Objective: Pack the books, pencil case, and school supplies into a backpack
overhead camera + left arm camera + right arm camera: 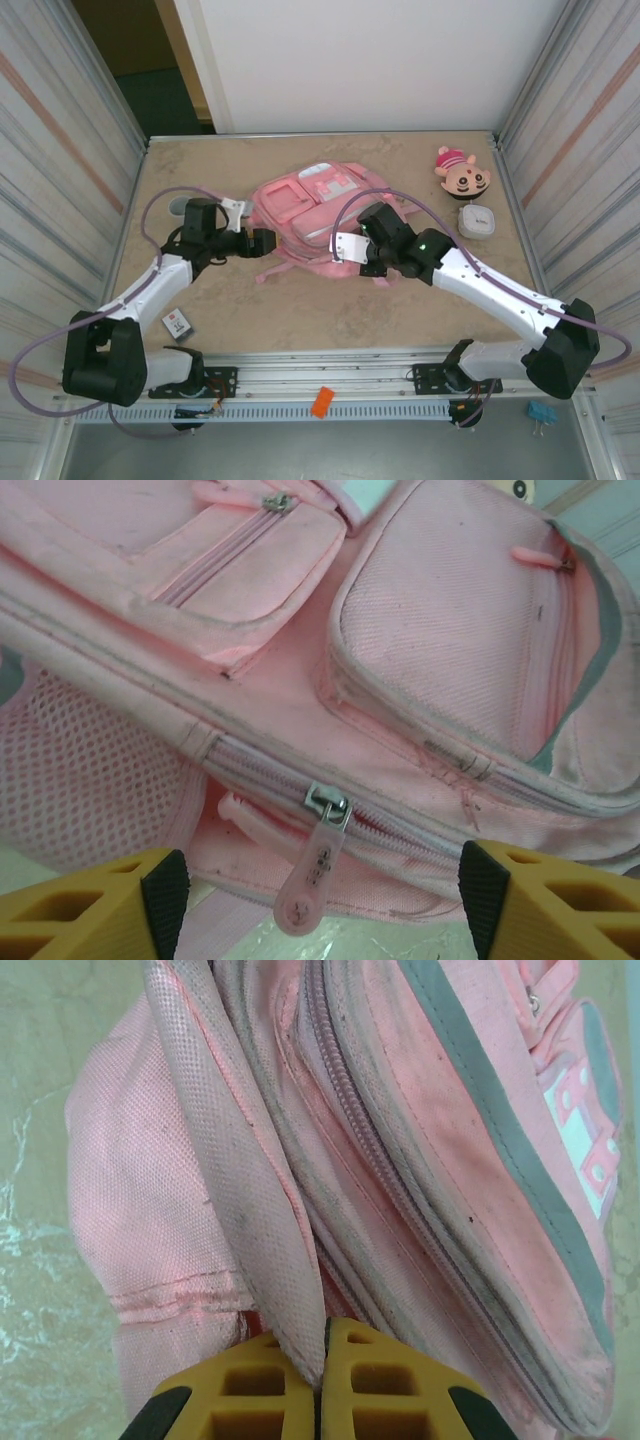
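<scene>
Plush head [462,172], white box [478,221]

The large pink fabric backpack [310,205] is pale rose all over, with lilac-grey zip strips, a grey trim band and a dotted mesh side panel (pink too). Its soft plastic zip pull [308,875] is translucent pink. The stone-look tabletop [300,310] is beige, veined paler. The round plush head [462,172] is pink and tan; the small rounded-square box [478,221] is white.
</scene>
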Robot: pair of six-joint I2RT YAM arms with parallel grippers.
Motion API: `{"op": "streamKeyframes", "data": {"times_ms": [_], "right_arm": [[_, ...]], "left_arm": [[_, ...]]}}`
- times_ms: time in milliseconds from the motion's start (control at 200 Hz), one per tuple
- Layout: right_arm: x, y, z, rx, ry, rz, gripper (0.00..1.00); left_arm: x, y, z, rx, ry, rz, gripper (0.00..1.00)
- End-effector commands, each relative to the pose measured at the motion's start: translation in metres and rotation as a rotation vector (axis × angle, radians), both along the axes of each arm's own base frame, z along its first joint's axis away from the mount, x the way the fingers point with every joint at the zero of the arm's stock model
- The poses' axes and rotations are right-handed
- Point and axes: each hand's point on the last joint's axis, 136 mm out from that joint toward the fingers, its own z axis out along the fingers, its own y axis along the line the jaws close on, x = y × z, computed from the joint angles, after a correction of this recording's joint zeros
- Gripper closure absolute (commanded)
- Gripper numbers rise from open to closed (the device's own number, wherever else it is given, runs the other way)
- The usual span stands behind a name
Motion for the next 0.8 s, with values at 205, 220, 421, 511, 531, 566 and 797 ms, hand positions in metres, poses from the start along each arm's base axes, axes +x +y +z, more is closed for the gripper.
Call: {"op": "streamKeyframes", "data": {"times_ms": [205, 220, 421, 511, 531, 566, 797], "right_arm": [[0.006, 0.006, 0.040, 0.089, -0.078, 0.006, 1.00], [0.006, 0.006, 0.039, 0.089, -0.078, 0.007, 1.00], [0.007, 0.005, 0.042, 0.094, -0.083, -0.005, 1.00], [0.009, 0.004, 0.041, 0.092, -0.087, -0.018, 1.00], [0.010, 0.004, 0.040, 0.090, -0.088, -0.021, 1.00], [0.011, 0.004, 0.039, 0.088, -0.091, -0.030, 1.00], [0.021, 0.008, 0.035, 0.117, -0.084, -0.105, 1.00]], "left_arm": [[-0.015, -0.022, -0.010, -0.020, 0.003, -0.136, 0.35], [-0.015, -0.022, -0.012, -0.011, 0.007, -0.135, 0.35], [-0.018, -0.027, -0.025, -0.020, 0.057, -0.156, 0.47], [-0.023, -0.033, -0.021, -0.043, 0.062, -0.189, 0.64], [-0.024, -0.034, -0.021, -0.043, 0.063, -0.192, 0.67], [-0.026, -0.034, -0.020, -0.043, 0.065, -0.193, 0.72], [-0.030, -0.038, -0.003, -0.101, 0.067, -0.185, 0.90]]}}
